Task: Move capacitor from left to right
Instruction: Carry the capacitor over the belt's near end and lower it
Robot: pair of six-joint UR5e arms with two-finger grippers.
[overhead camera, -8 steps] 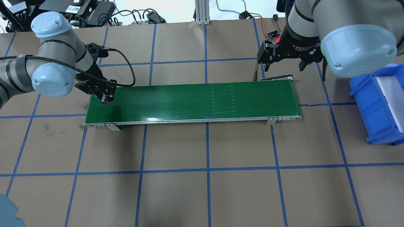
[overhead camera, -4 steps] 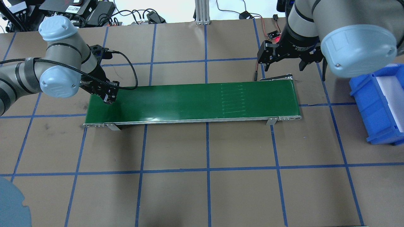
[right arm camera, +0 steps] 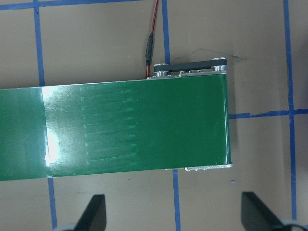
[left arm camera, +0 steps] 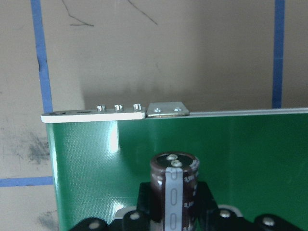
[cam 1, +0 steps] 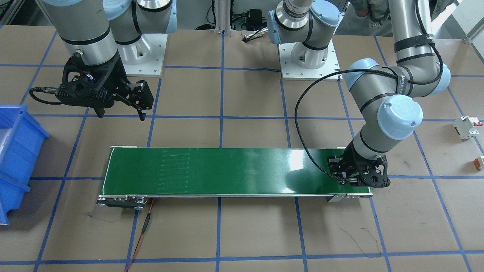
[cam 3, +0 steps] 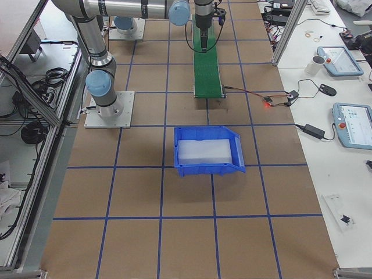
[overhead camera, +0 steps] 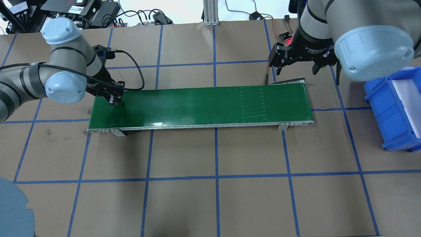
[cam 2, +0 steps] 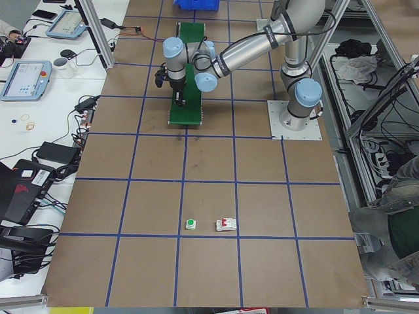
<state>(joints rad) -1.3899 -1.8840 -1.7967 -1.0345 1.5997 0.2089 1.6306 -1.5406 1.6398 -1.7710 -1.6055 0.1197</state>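
Observation:
The capacitor (left arm camera: 174,190), a stubby dark cylinder with a pale grey stripe, is clamped between the fingers of my left gripper (overhead camera: 114,100). That gripper hangs low over the left end of the green conveyor belt (overhead camera: 197,105); in the front-facing view the left gripper (cam 1: 356,181) is at the belt's right end. I cannot tell if the capacitor touches the belt. My right gripper (overhead camera: 296,68) hovers open behind the belt's right end, and its spread fingers (right arm camera: 94,212) hold nothing.
A blue bin (overhead camera: 393,108) with a white liner stands right of the belt. A white breaker (cam 1: 467,126) and a small orange part (cam 1: 479,162) lie on the table beyond the belt's left end. A red wire (cam 1: 141,230) trails from the belt's motor end.
My left gripper has shifted a little right and further over the belt's end with the capacitor. The pale marks on the belt have travelled to the right. The right arm has not moved.

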